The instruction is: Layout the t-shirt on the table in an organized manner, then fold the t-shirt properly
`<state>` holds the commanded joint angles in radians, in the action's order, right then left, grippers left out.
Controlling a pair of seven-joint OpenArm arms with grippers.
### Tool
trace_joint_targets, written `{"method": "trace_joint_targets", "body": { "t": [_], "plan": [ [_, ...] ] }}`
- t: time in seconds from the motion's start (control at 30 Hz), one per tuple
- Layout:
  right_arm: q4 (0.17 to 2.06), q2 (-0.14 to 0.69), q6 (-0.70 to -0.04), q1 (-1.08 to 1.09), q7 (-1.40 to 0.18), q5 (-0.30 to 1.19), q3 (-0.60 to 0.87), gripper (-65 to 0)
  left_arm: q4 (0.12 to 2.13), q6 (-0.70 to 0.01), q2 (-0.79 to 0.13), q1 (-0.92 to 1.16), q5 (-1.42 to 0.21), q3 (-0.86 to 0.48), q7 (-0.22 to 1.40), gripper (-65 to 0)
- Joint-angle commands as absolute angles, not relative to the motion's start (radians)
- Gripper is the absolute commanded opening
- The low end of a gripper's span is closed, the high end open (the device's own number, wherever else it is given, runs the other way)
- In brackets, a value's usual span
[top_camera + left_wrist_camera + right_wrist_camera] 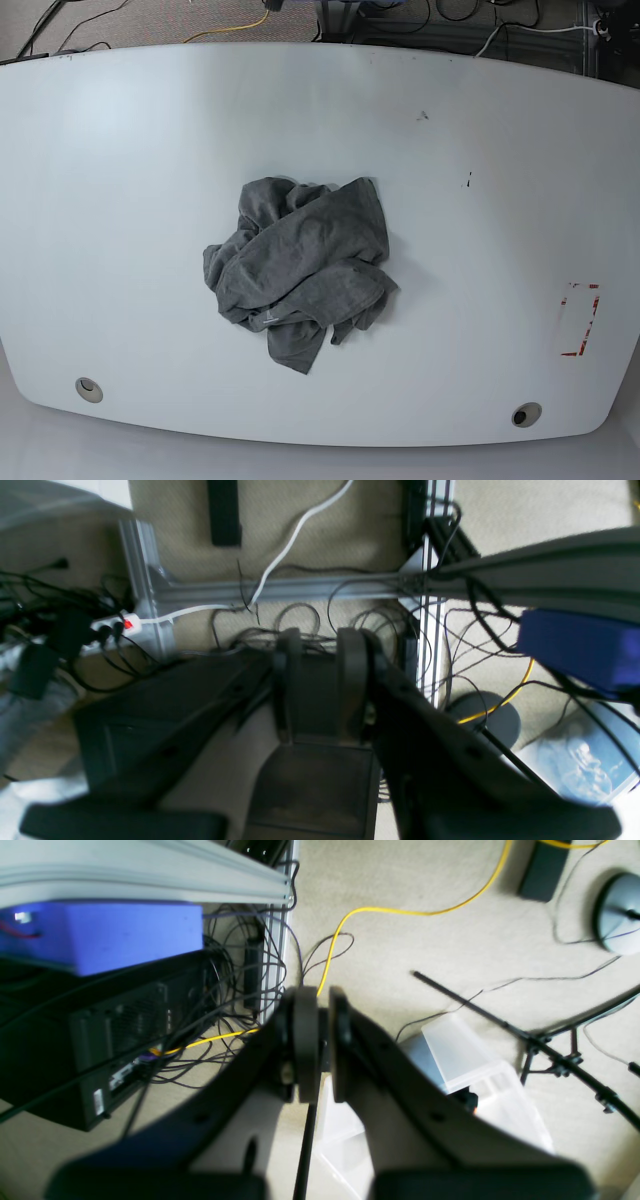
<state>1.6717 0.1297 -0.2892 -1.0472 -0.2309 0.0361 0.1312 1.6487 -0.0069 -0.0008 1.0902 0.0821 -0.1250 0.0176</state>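
the t-shirt [300, 275] lies crumpled in a heap near the middle of the table [120, 200], dark heather grey, with folds and twists running through it and one flap trailing toward the near edge. no sleeve or collar can be told apart in the bundle. the glossy white tabletop around it shows two round grommet holes, one near the lower left corner [88, 388] and one near the lower right [524, 413], a red-tape rectangle mark [580, 320] at the right side, well apart from the cloth, and a few small dark specks [423, 116] toward the far edge. neither arm appears in the base view.

both wrist cameras look down past the table to a beige carpeted floor. in the left wrist view the left gripper [320, 680] hangs with its dark fingers parted by a clear gap and nothing between them; beyond it lie tangled black cables [300, 620], a white power strip [112, 627] with a red switch, an aluminium frame rail [280, 590] and a blue box [580, 647]. in the right wrist view the right gripper [320, 1040] has its fingers drawn nearly together, only a thin slit between them, holding nothing; below are a yellow cable [400, 910], a black computer case [100, 1040], a clear plastic bin [465, 1075] and a blue box [100, 932].
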Motion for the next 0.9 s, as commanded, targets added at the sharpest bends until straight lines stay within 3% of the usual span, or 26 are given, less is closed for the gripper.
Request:
{"method": "trace_joint_targets", "body": {
  "t": [0.5, 0.9],
  "plan": [
    [1.994, 0.128, -0.28, -1.237, -0.248, 0.036, 0.131, -61.7, 1.857, -0.007, -0.001, 1.219, 0.081, -0.125, 0.018, -53.7],
    [2.02, 0.13, -0.285, -1.175, -0.254, 0.036, 0.133, -61.7, 1.969, -0.008, -0.002, 1.21, 0.081, -0.127, 0.018, -53.7]
  ]
}}
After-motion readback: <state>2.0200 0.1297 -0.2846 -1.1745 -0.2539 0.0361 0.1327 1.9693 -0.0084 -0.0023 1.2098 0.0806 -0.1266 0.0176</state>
